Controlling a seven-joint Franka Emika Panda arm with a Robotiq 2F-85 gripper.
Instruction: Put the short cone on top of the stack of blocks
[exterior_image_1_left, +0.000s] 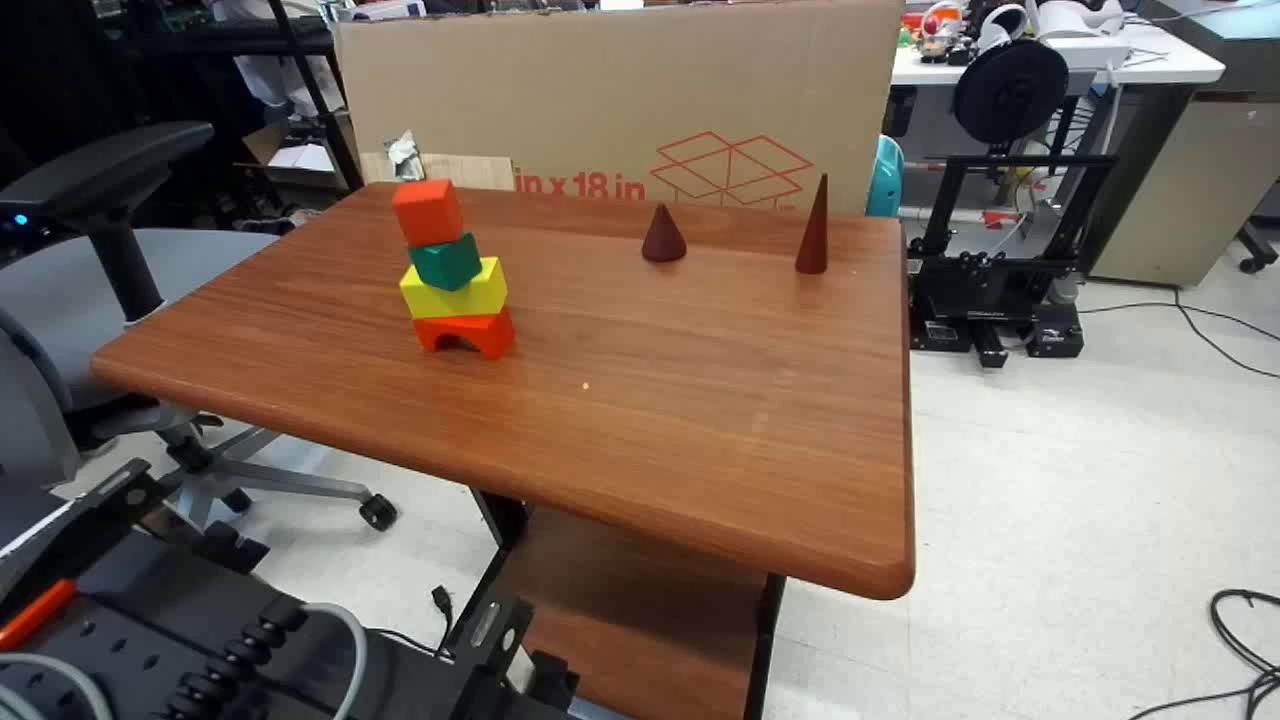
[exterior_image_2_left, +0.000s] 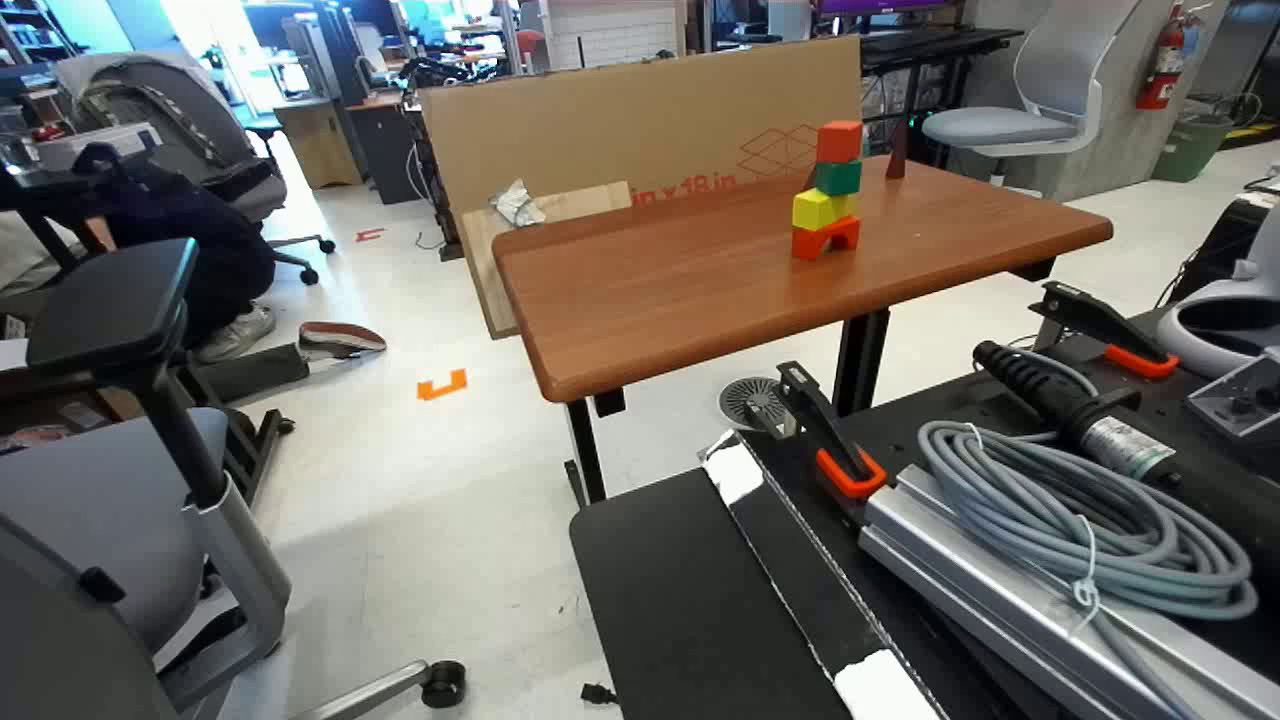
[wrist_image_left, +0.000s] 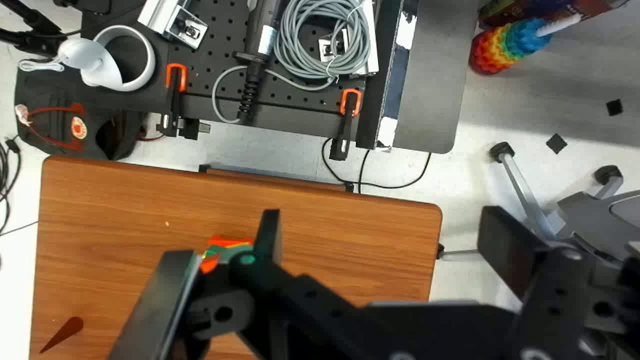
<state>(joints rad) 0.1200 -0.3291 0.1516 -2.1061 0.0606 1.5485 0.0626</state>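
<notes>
The short cone (exterior_image_1_left: 663, 238), dark reddish-brown and squat, stands upright near the back of the table in an exterior view. In an exterior view it is mostly hidden behind the stack; in the wrist view it does not show. The stack of blocks (exterior_image_1_left: 455, 290) is an orange arch, a yellow block, a green block and an orange cube on top; it also stands in an exterior view (exterior_image_2_left: 838, 180). In the wrist view the stack (wrist_image_left: 210, 262) is partly hidden by a finger. My gripper (wrist_image_left: 387, 235) is open and empty, high above the table, out of both exterior views.
The taller, slim brown cone (exterior_image_1_left: 815, 235) stands at the table's back right, also in an exterior view (exterior_image_2_left: 897, 155) and the wrist view (wrist_image_left: 62, 332). A cardboard sheet (exterior_image_1_left: 600, 90) stands behind the table (exterior_image_1_left: 700, 420). A black bench (exterior_image_2_left: 680, 580) with coiled cable (exterior_image_2_left: 1080, 520) faces the table.
</notes>
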